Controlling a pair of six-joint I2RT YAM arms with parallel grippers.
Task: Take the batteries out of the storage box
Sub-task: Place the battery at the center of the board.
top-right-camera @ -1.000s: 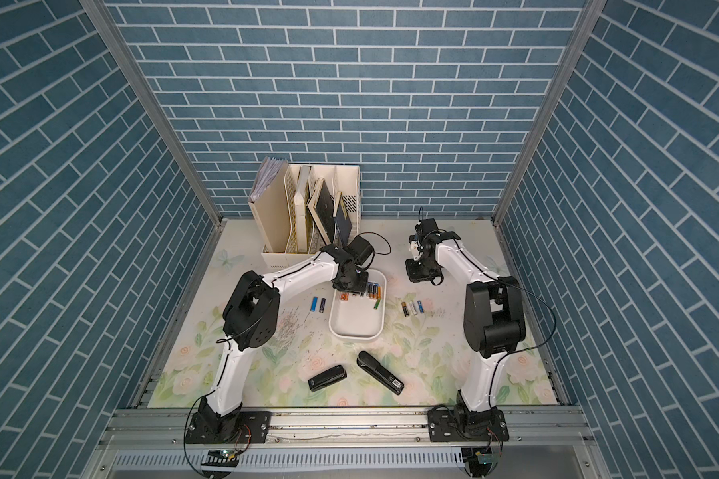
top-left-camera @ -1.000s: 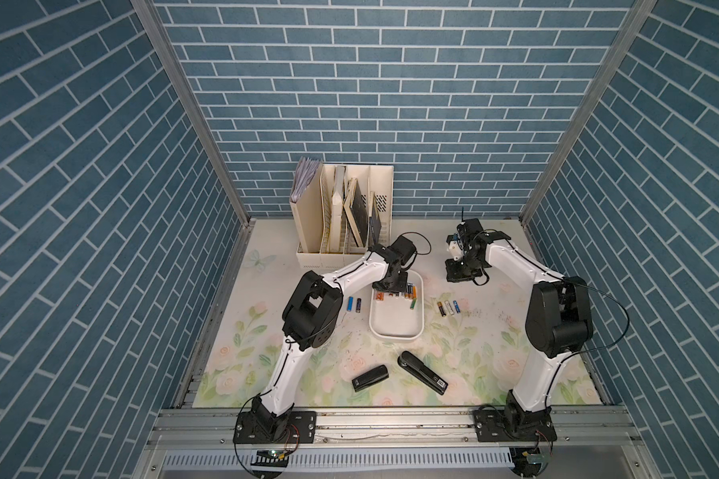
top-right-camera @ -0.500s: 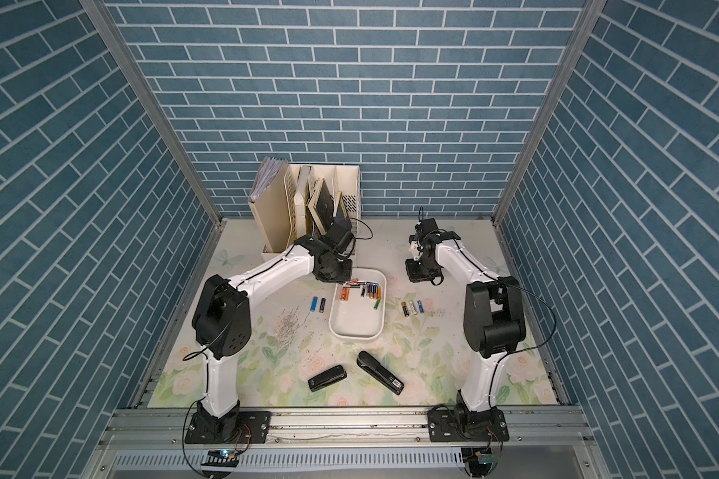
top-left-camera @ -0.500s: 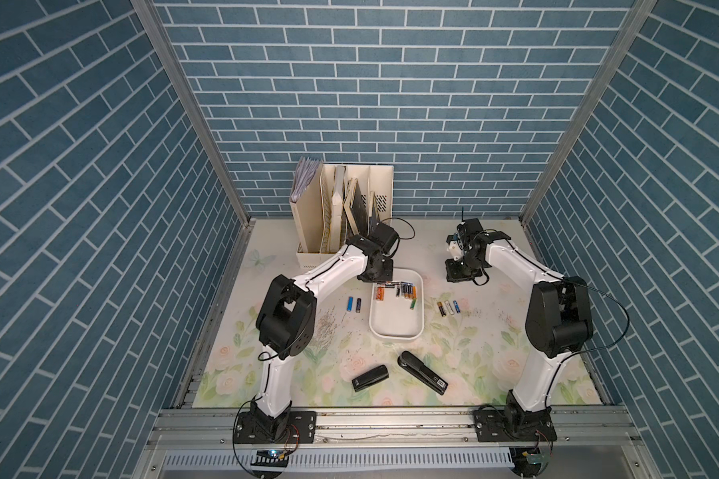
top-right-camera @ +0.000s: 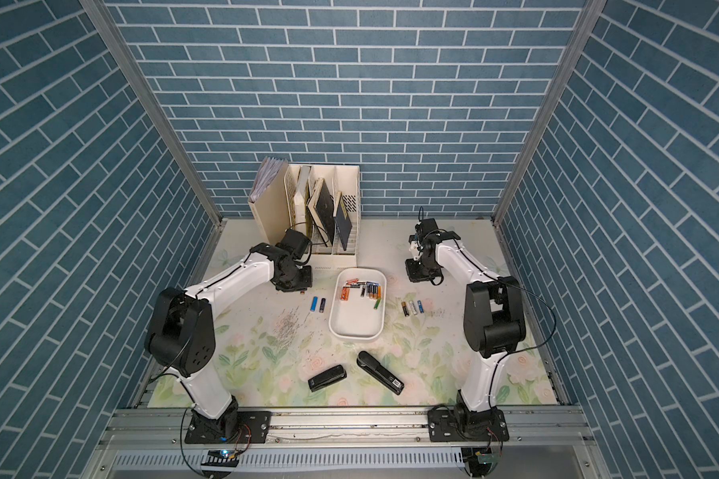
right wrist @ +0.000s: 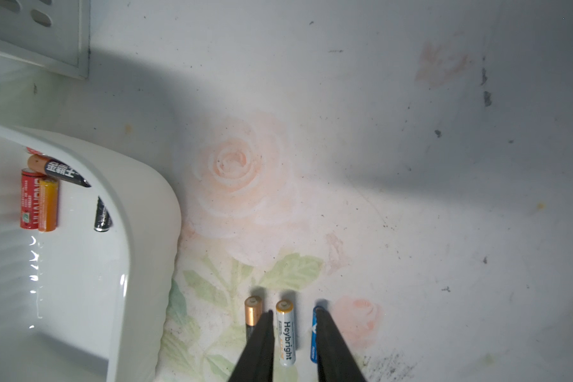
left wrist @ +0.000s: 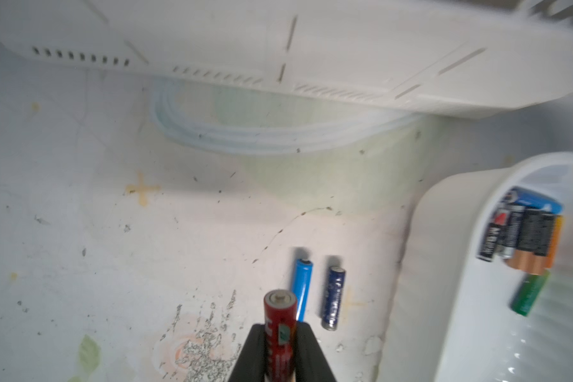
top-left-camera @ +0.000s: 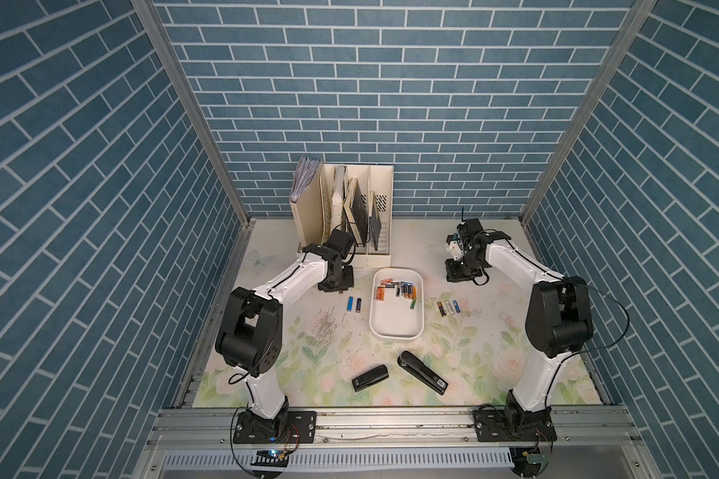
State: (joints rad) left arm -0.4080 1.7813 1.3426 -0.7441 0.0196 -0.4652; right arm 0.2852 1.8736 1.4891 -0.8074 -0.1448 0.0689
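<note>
Blue brick-patterned walls close in a table covered by a floral mat (top-left-camera: 453, 365). The storage box (top-left-camera: 395, 338) sits mid-table, with the batteries (top-left-camera: 397, 289) bunched at its far end and its near half bare. Among them the right wrist view shows a red cell (right wrist: 29, 198) with blurred white lettering and a black-and-copper one (right wrist: 60, 170) printed with white Chinese characters.

The left gripper (left wrist: 280, 327) hangs left of the box's far end, its fingers pressed onto a red battery (left wrist: 279, 317); the label is too blurred to read. Beyond it, a light blue battery (left wrist: 302, 281) and a dark blue battery (left wrist: 334, 294) lie side by side on the mat, just left of the box.

The right gripper (right wrist: 295, 312) hovers over the mat right of the box, its fingers slightly apart and holding nothing. Below lie three cells in a row: a copper-topped battery (right wrist: 252, 314), a white battery (right wrist: 286, 330) marked "Heybright", and a blue battery (right wrist: 315, 330).

A cream file holder (top-left-camera: 341, 215) stands at the far side. Two black staplers (top-left-camera: 370, 377) lie near the front.
</note>
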